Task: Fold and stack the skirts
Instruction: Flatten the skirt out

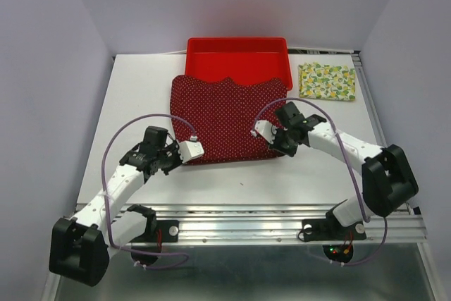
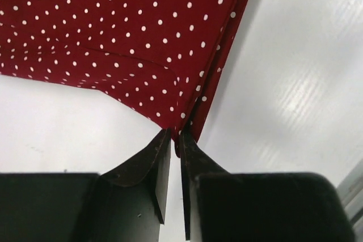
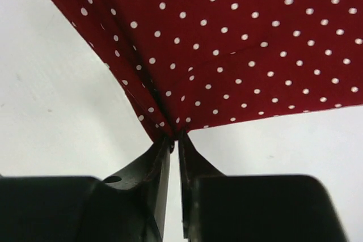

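Note:
The dark red skirt (image 1: 225, 118) with tiny white dots lies spread on the white table, its far edge against the red tray. My left gripper (image 1: 189, 156) sits at its near left corner. In the left wrist view the jaws (image 2: 176, 137) stand a narrow slit apart, and the corner of the dark red skirt (image 2: 113, 38) is between the tips. At the near right corner, my right gripper (image 1: 276, 147) pinches the dark red skirt (image 3: 238, 43) the same way, tips (image 3: 174, 137) almost together. The lemon-print skirt (image 1: 327, 81) lies folded at the far right.
The red tray (image 1: 238, 58) stands at the back centre, just behind the dark red skirt. The metal rail (image 1: 282, 216) with both arm bases runs along the near edge. Grey walls close in on the left, right and back.

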Robot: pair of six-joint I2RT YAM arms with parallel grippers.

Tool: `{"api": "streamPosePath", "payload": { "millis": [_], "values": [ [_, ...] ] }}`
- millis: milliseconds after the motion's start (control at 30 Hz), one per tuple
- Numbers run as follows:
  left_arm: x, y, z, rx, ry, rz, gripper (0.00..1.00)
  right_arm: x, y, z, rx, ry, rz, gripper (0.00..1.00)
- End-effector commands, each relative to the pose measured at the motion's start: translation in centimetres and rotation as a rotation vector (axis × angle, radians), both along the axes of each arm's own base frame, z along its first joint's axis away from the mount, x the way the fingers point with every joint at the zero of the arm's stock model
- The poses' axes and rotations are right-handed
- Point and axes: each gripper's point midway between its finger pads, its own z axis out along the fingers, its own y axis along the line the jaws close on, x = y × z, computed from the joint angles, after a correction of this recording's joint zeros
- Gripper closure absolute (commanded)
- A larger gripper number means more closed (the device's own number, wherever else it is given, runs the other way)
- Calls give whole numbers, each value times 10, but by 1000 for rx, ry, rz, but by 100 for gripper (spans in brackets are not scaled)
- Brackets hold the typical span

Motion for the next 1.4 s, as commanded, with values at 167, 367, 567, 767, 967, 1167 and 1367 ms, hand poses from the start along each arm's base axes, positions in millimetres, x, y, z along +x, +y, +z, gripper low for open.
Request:
{"api": "streamPosePath", "payload": {
  "millis": [167, 367, 567, 767, 967, 1167, 1367],
  "values": [
    [-34, 18, 29, 101, -6, -85, 38, -58, -36, 0, -212, 188, 81, 17],
    [-47, 26, 70, 125, -64, -111, 20, -52, -14, 73, -71, 95, 112, 0],
    [-40, 21, 76, 70, -23, -22, 21, -11, 13, 88, 27, -4, 10, 9],
    [16, 11, 51, -43, 118, 211, 44, 46, 53, 42, 66, 34, -104, 33],
    [60, 20, 24, -65, 254, 385, 61, 94, 70, -9, 9, 27, -152, 46],
    [55, 33, -11, -40, 363, 456, 61, 66, 34, -68, -176, 114, -109, 54],
    [41, 44, -24, -21, 393, 485, 60, -47, -3, -88, -313, 332, 65, 63]
  ]
}}
